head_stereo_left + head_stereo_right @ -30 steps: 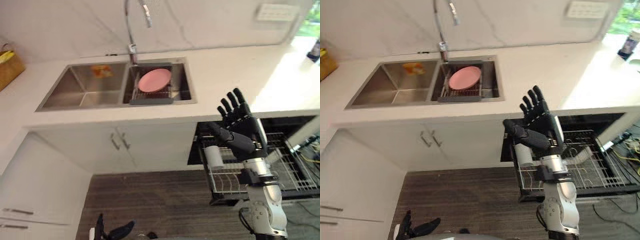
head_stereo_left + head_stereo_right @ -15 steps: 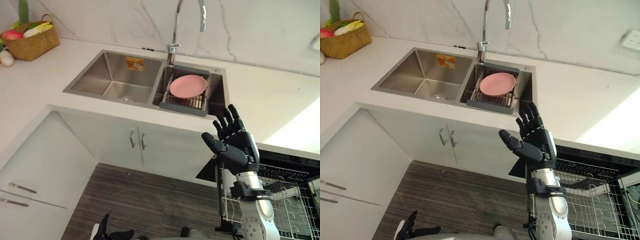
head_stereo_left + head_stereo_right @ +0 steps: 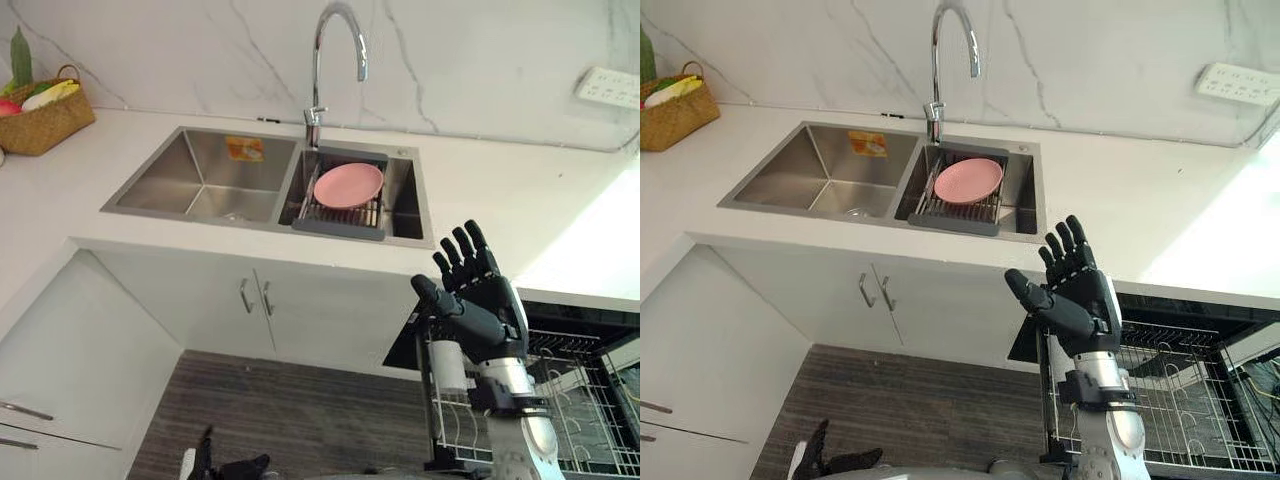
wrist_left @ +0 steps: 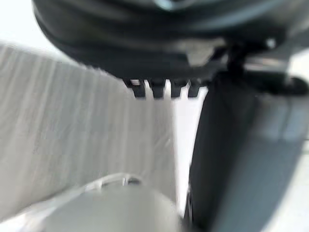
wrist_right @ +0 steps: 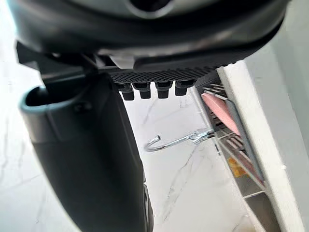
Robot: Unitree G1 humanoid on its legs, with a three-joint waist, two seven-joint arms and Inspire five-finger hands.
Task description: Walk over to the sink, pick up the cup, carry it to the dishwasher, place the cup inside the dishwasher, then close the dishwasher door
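Right hand (image 3: 487,308) is raised, fingers (image 3: 480,250) straight and spread, holding nothing. The white cup (image 3: 448,366) sits in the dishwasher rack (image 3: 590,385) just below its thumb. Left hand (image 3: 820,462) hangs with fingers loosely open.

I see a pink plate (image 3: 348,185) leaning in a dark wire rack (image 3: 338,220) just below the curved chrome tap (image 3: 325,40). A wicker basket (image 3: 45,122) of vegetables sits at the white counter's (image 3: 500,200) far left. There is a wall socket (image 3: 610,88) up right, with white cupboard doors (image 3: 300,310) and dark wood floor (image 3: 290,415) below.
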